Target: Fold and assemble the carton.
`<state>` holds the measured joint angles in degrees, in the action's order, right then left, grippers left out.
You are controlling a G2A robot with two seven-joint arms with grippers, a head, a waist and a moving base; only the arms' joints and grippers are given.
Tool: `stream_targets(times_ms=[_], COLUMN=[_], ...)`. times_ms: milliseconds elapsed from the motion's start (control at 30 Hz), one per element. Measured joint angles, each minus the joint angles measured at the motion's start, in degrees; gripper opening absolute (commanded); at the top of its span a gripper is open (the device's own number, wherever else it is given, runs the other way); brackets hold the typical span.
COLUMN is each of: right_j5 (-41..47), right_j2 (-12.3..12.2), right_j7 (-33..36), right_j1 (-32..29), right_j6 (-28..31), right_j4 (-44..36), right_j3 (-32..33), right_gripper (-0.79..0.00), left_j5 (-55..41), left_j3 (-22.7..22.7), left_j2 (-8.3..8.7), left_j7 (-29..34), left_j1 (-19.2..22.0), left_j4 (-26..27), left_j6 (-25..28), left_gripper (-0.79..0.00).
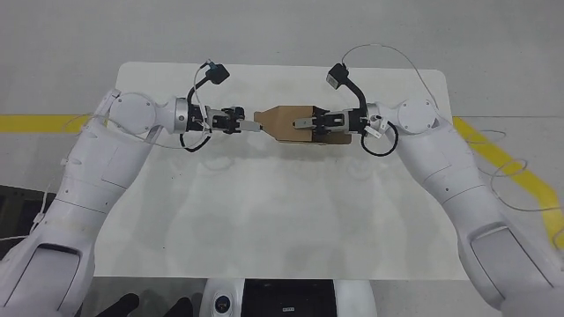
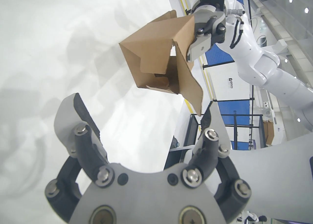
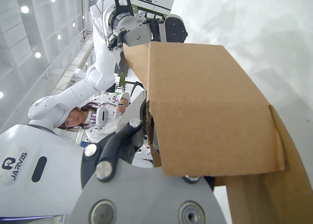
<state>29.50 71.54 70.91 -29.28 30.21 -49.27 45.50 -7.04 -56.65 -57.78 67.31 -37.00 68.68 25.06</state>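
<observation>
While my right gripper [image 2: 195,45] clamps the carton [image 2: 151,43], its loose flap points straight toward my open left gripper [image 2: 143,102].

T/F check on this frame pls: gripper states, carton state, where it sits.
1. The right gripper is clamped on the brown cardboard carton. True.
2. The left gripper is shut on a carton flap. False: it is open, with the tip of a flap close to one finger.
3. The carton is folded flat. False: it is opened into a box shape.
4. The carton's end towards the left gripper is open. True.
5. The carton is at the white table's near edge. False: it is over the far half.
</observation>
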Motion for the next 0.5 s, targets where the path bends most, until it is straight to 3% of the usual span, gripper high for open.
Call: stream_targets(times_ms=[500], right_j5=[0.36], right_j2=[0.58], right_j7=[1.69], right_j1=[0.19], right_j6=[1.35], right_j4=[-1.53], right_j3=[1.01], right_gripper=[-0.785], left_j5=[-0.21], left_j3=[0.74], left_j2=[-0.38], left_j7=[0.22], left_j1=[1.18], left_j4=[-4.05], left_j6=[-0.96], left_gripper=[0.0])
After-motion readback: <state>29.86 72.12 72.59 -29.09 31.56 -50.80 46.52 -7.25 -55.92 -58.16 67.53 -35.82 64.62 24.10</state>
